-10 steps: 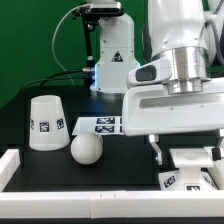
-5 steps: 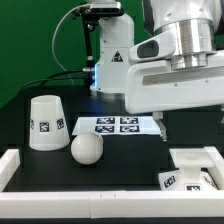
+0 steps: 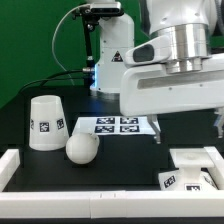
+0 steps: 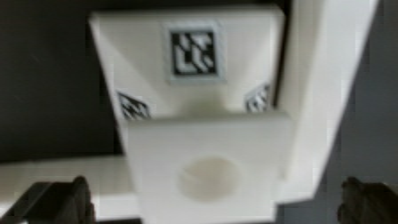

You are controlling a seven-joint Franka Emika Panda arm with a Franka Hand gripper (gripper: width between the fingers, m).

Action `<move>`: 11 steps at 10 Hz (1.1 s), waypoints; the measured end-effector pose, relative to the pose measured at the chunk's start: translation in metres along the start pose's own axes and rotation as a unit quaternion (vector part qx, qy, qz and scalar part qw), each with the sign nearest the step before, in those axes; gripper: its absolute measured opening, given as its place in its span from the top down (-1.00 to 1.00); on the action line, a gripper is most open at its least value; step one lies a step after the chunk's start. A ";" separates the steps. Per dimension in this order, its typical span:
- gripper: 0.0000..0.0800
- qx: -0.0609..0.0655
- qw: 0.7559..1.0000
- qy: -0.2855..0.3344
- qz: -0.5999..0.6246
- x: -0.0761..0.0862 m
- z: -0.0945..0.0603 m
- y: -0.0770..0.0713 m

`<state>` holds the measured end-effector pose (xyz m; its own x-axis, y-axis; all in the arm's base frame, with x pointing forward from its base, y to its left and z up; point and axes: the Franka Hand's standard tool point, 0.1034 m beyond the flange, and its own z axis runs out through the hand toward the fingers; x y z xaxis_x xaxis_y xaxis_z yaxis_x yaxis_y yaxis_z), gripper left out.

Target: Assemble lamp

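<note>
The two-finger gripper (image 3: 189, 133) is seen spread wide and empty, held above the angular white plastic base block (image 3: 190, 170) with small black-and-white tags, which lies on the table at the exterior view's right. In the wrist view the base block (image 4: 196, 120) is framed between the dark fingertips (image 4: 54, 197), directly beneath the claw, with its long axis crosswise to the line joining them, and a move up and away from the block is judged to be called for. The smooth white ball bulb (image 3: 82, 149) and the white truncated-cone shade (image 3: 45, 122) are set close together at the exterior view's left.
</note>
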<state>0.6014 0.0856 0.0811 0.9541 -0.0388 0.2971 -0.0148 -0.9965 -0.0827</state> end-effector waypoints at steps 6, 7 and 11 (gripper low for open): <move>-0.75 -0.009 0.995 -0.089 0.053 -0.005 -0.038 0.055; -0.75 -0.009 0.995 -0.089 0.053 -0.005 -0.038 0.055; -0.75 -0.005 0.990 -0.123 0.069 -0.016 -0.041 0.101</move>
<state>0.5723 -0.0176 0.1070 0.9867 -0.1568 0.0429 -0.1521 -0.9836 -0.0968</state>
